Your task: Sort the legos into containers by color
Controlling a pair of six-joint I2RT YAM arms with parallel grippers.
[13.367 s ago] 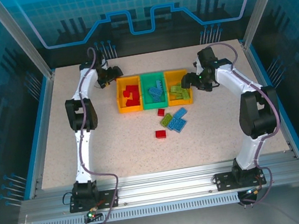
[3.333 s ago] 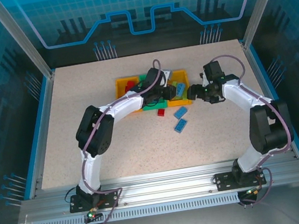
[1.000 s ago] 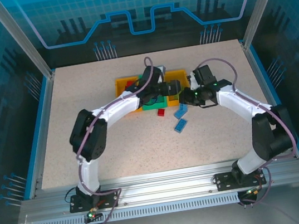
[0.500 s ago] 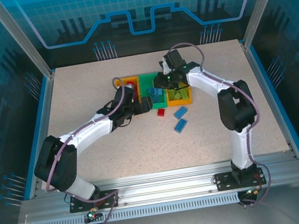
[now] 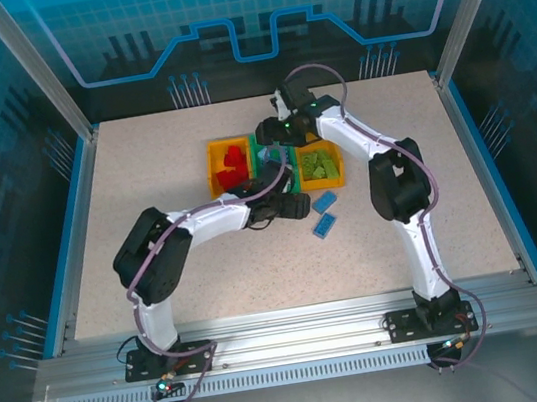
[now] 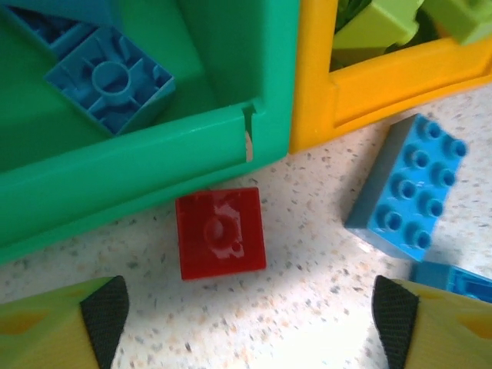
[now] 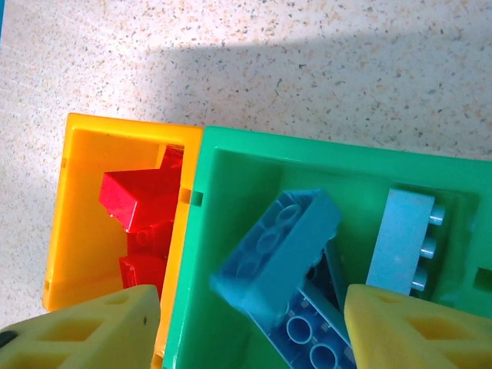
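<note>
One red brick (image 6: 221, 233) is found lying flat on the counter (image 6: 307, 261), just beside the outer wall of the green bin (image 6: 154, 181) and outside every container. It is judged to be the piece about to be grasped. The left pincer (image 6: 250, 319) is held low over it with jaws apart. A dark-tipped pad (image 6: 104, 307) stands to either side and neither touches the brick, a stance suited to closing on it. The brick's upper face is smooth and glossy, with a moulded ring. Near it, a blue studded brick (image 6: 407, 188) and a second blue piece (image 6: 453, 278) lie unsorted on the counter.

Above the green bin, the right pincer (image 7: 254, 338) is seen with its yellow fingers wide apart and nothing clamped. Below it, a large blue brick (image 7: 277, 246) rests tilted on other blue pieces, and a pale blue brick (image 7: 403, 238) lies on its side.

Red bricks (image 7: 138, 200) are held in the left yellow-orange bin (image 7: 77, 231), and light green bricks (image 6: 377, 27) in the right yellow-orange bin (image 6: 369, 84). The bins are of hard, glossy moulded plastic with straight walls. The counter is matt and speckled. Sorting is judged nearly complete.
</note>
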